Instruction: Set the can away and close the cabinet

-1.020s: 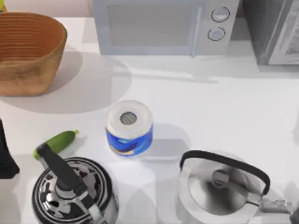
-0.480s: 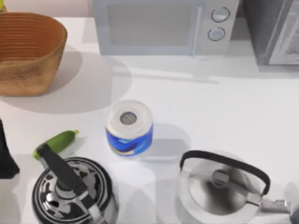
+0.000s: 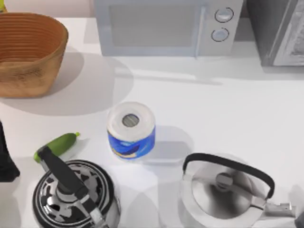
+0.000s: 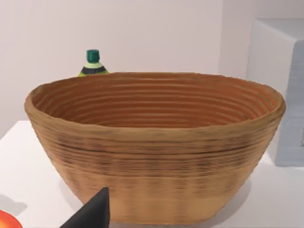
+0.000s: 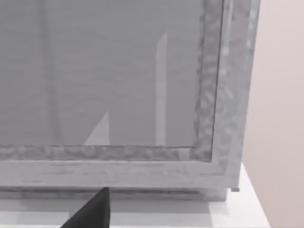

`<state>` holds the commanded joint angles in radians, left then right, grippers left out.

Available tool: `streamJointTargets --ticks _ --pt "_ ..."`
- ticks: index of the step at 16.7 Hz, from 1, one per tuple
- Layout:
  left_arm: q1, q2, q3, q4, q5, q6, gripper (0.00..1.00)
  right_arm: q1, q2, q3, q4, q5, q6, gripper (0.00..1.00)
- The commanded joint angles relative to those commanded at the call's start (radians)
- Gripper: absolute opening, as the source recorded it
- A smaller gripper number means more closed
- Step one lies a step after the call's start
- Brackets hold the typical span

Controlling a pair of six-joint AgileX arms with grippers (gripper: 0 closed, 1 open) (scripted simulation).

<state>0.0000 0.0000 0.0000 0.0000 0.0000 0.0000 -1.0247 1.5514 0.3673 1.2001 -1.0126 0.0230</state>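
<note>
Left hand (image 4: 92,213) facing woven basket (image 4: 156,142), right hand (image 5: 92,211) facing grey cabinet (image 5: 118,95); grip state of either: cannot tell; paper roll (image 3: 131,129) sitting mid-counter (image 3: 228,114)

1. Slightly less seen of the dark right arm (image 3: 300,222) at the top view's lower right corner than a second ago; visible edge drawn a little lower and closer to the border, just beside the kettle (image 3: 223,194) spout.
2. Gone from the table (image 3: 228,109), at the top view's right edge about level with the paper roll (image 3: 131,129): a faint grey shadow, there a second ago, already faded half a second ago.
3. Beyond that, no shift large enough to tell.
</note>
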Motion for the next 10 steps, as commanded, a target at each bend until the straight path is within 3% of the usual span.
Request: streamJointTargets --ticks 5,10 --pt "0.000 0.000 0.000 0.000 0.000 0.000 1.00 0.001 -0.029 0.061 -0.064 0.008 -0.021 1.00" --pt "0.000 0.000 0.000 0.000 0.000 0.000 1.00 -0.004 -0.110 0.321 -0.358 0.032 -0.087 1.00"
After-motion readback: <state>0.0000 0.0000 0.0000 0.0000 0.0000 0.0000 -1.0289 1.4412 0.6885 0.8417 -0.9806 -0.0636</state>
